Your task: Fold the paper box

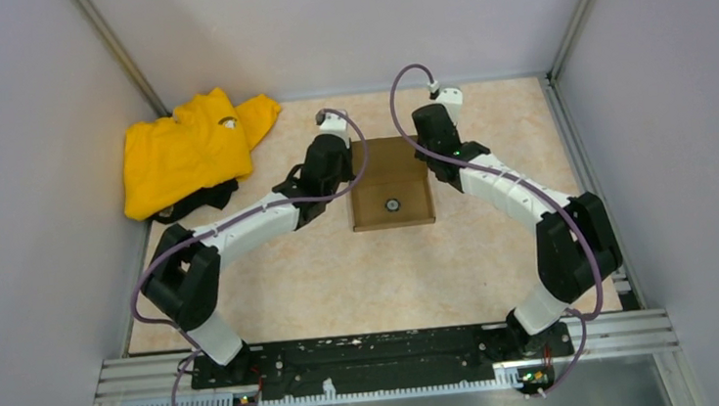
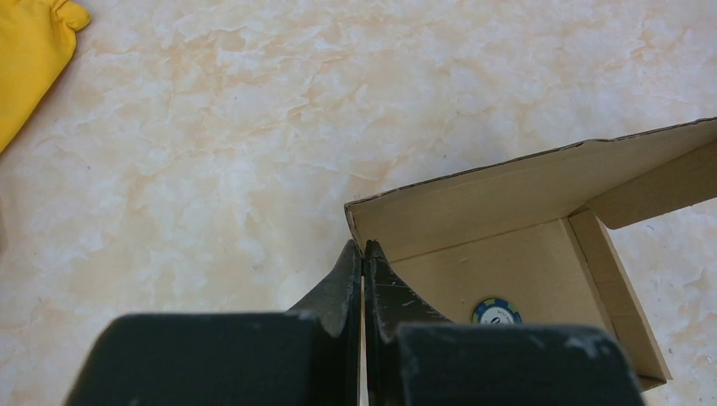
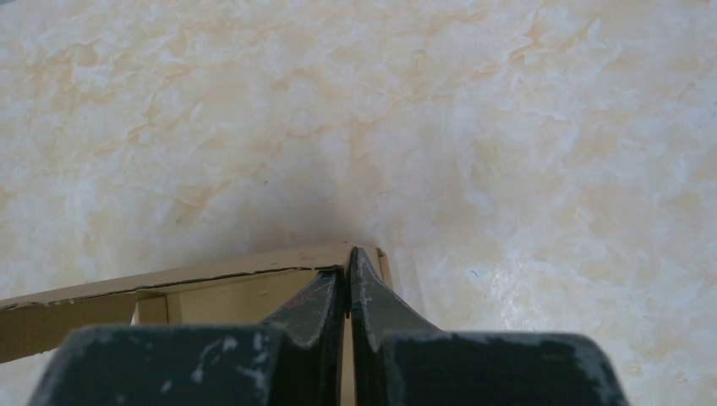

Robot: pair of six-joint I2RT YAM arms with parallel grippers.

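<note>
Top external view shows the paper box (image 1: 392,166) standing open-topped at the middle of the table (image 1: 343,283), toward the far side, with a small round disc (image 1: 392,203) on its floor. Marbled tabletop stretches along its near, left and right edges, and the yellow garment (image 1: 184,154) lies well apart in the far left corner. At the box's far left corner edge the left gripper (image 2: 363,254) has its jaws pressed together, and the right gripper (image 3: 348,258) is likewise closed at the far right corner; whether either pinches cardboard cannot be told.
</note>
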